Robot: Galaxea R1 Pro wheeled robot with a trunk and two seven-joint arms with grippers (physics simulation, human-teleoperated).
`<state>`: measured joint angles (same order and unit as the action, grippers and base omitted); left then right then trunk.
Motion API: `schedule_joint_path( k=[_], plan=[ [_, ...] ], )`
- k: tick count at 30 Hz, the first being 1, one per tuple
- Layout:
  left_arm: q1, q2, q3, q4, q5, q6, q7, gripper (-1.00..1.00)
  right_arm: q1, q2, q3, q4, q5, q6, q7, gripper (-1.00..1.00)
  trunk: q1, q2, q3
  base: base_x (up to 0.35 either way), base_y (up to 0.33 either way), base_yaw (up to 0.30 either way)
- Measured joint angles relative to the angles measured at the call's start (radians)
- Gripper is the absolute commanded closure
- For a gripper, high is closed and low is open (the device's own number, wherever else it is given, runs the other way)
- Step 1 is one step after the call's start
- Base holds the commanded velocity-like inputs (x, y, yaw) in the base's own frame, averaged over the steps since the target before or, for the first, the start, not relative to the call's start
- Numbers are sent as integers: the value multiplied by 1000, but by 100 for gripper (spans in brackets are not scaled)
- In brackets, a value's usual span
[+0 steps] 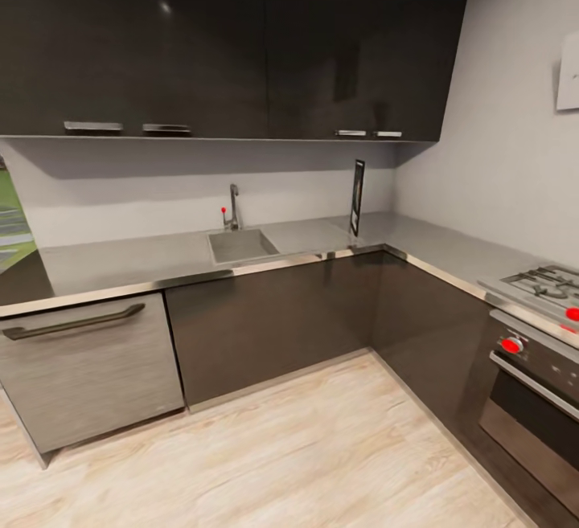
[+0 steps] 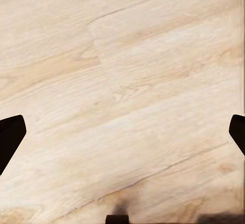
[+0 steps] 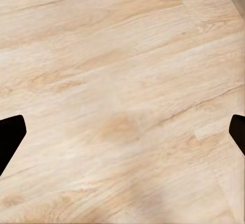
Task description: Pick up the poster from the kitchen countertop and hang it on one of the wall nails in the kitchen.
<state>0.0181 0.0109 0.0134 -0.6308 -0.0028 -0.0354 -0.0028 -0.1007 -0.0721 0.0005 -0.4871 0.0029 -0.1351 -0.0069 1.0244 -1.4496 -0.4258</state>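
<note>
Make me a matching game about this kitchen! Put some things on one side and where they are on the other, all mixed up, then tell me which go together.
Things:
1. poster
2. sink
3. oven
4. upper cabinets

Places:
A. set into the countertop, below the faucet
B. standing edge-on near the counter's corner
C. high on the wall, above the counter
D. at the right, with red knobs

Pairs: 1-B, 2-A, 3-D, 4-C
</note>
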Motion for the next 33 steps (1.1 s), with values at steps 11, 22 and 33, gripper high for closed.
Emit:
schedule_joint_path(
  k=[11,22,33],
  plan=[
    [0,0,149,0,4,-3,-9,-100,-1,56,7,-253,0,12,0,-100,0,0,0,307,-143,0],
    [0,6,250,9,47,-161,-16,-100,-13,91,21,-805,-3,301,2,-100,0,0,0,311,-130,0],
    [0,29,264,41,83,-245,-16,-100,-266,139,49,-950,-5,604,1,-100,0,0,0,312,-129,0]
  ],
)
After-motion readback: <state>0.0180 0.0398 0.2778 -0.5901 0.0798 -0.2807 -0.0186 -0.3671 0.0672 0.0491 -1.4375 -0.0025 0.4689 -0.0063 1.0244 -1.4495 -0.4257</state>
